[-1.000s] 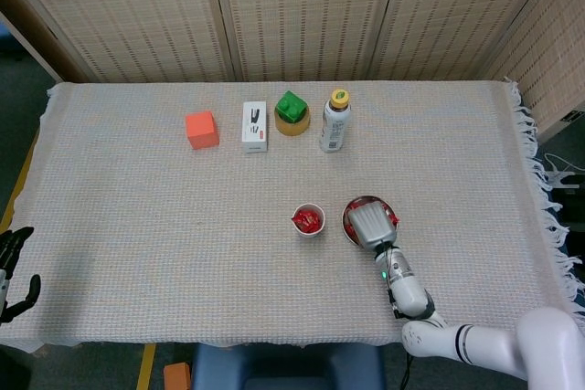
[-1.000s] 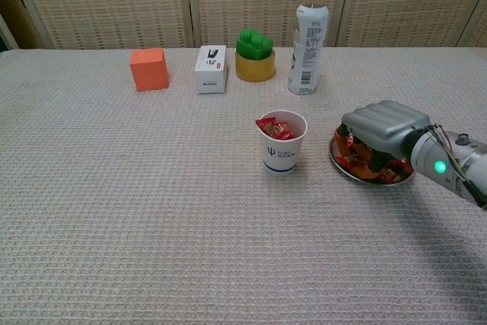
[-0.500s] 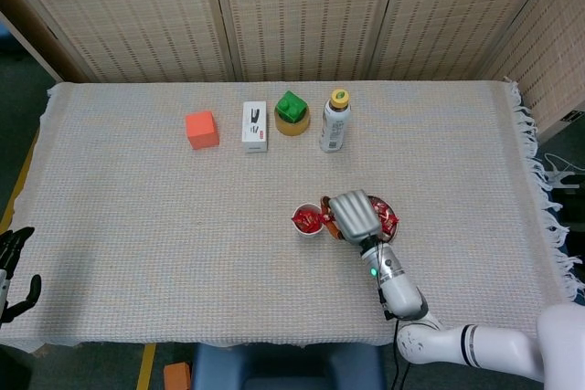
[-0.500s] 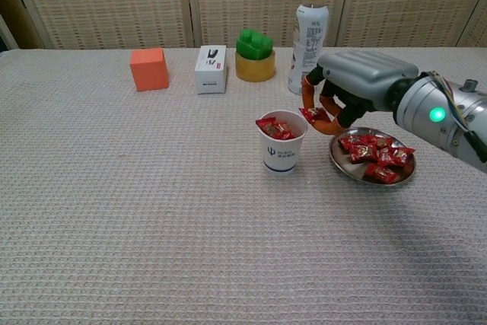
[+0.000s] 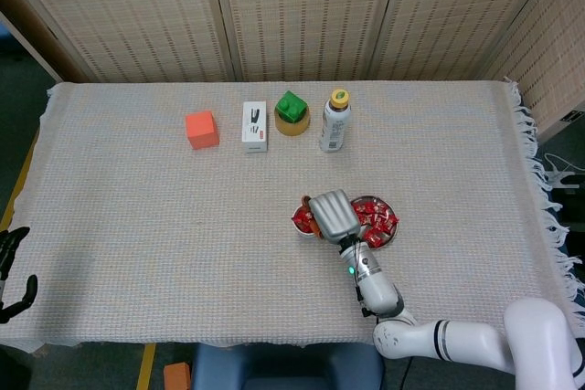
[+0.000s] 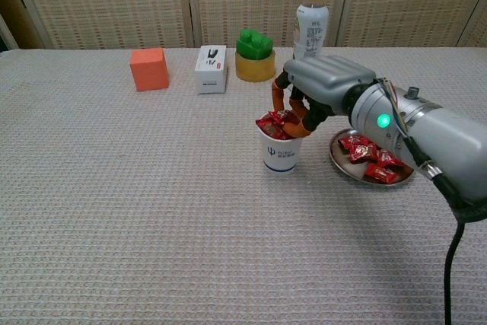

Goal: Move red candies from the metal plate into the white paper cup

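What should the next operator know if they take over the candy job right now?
Right hand: over the white paper cup, fingertips at its mouth pinching a red candy, not yet released.
Left hand: idle at the table's near-left edge, above the cloth, holding nothing.
Cup: already holds several red candies, standing just left of the metal plate.
Plate: a pile of red candies remains.
Left to do: drop this candy, return to the plate, repeat until it is cleared.
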You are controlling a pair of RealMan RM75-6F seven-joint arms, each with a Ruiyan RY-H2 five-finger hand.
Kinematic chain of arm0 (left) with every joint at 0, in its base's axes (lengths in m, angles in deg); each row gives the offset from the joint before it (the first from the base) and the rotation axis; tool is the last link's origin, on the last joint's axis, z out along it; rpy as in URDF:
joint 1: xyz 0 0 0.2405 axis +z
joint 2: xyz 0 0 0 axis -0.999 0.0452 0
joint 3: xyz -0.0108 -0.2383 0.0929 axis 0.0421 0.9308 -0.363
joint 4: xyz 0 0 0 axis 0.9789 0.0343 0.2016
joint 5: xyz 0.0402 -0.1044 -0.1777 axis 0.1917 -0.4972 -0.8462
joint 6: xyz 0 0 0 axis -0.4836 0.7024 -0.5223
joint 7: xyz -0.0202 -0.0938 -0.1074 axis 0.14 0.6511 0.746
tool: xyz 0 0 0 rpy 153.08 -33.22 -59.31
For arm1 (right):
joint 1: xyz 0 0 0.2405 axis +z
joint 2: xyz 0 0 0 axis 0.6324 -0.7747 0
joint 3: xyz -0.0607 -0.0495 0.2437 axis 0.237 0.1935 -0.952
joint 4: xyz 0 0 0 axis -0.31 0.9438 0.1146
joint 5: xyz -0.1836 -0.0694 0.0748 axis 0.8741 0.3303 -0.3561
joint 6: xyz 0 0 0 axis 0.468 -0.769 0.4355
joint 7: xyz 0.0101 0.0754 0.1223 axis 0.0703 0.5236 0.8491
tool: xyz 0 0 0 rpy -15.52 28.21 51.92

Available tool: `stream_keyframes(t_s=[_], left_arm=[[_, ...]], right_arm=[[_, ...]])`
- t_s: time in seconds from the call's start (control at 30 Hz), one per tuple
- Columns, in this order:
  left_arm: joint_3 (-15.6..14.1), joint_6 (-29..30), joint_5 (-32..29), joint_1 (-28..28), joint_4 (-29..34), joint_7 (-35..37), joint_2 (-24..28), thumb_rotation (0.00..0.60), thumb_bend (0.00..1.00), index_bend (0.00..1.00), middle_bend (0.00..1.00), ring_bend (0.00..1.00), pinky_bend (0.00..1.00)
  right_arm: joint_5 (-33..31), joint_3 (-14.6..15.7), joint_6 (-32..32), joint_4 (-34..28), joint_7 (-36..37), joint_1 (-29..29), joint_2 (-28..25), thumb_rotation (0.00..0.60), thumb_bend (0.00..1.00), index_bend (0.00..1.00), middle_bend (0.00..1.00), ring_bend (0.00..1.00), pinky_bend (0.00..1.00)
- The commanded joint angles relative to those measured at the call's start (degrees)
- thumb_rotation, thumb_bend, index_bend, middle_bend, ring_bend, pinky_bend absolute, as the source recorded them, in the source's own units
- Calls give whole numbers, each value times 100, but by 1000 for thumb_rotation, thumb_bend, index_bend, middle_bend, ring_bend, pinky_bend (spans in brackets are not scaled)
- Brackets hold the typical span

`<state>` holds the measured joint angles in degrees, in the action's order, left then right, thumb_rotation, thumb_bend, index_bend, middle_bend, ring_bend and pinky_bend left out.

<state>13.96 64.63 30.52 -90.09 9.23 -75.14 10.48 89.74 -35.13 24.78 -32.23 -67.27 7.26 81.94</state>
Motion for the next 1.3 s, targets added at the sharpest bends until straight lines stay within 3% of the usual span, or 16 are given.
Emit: stream_keyframes(t_s=[0.03,0.17,0.4,0.63,0.7,0.8,0.9,0.97,1.03,1.1,1.3], left_arm=[[-5,-22,5,-12,3,-31,-8,600,534,0,52,18,248],[-3,-20,-6,-9,15,-69,-21,600,535,0,53,18,249],[-7,14,17,6,7,-38,-6,600,535,0,52,19,249],[-10,3,12,1,30,-133,-30,600,534,0,53,18,249],[-8,19,11,9,33,-151,-33,600,534,0,52,18,249],[-1,55,29,15,27,-156,-35,600,535,0,53,18,249],[-3,82,91,2,11,-210,-72,600,533,0,50,18,249],[1,107,140,-13,-20,-289,-134,600,528,0,34,18,250],[-5,129,170,-15,-35,-411,-193,600,516,0,17,16,250],[-12,143,161,-2,-31,-525,-237,600,502,0,13,13,250],[-6,225,112,54,27,-870,-351,600,483,0,12,8,248]], right_arm=[[-18,13,76,-8,78,3,-50,600,294,366,817,857,1000],[27,13,120,-55,184,14,-88,600,286,218,817,851,1000],[310,58,42,-393,633,-149,-372,600,270,94,813,827,1000],[716,228,-164,-798,1026,-444,-874,600,265,52,655,756,1000],[1000,348,-357,-907,1223,-616,-1046,600,262,39,579,683,983],[1721,827,-911,-999,1614,-1113,-1391,600,251,27,416,462,778],[2441,1544,-1723,-745,1723,-1821,-1688,600,229,8,221,177,433],[2790,1913,-2388,-335,1703,-2357,-1737,600,218,0,131,59,245],[2946,2083,-2970,132,1787,-2842,-1688,600,215,0,62,6,99],[2995,2140,-3259,460,2032,-3141,-1670,600,214,0,18,0,22],[3177,2020,-3532,411,2364,-3413,-2037,600,211,0,0,0,0]])
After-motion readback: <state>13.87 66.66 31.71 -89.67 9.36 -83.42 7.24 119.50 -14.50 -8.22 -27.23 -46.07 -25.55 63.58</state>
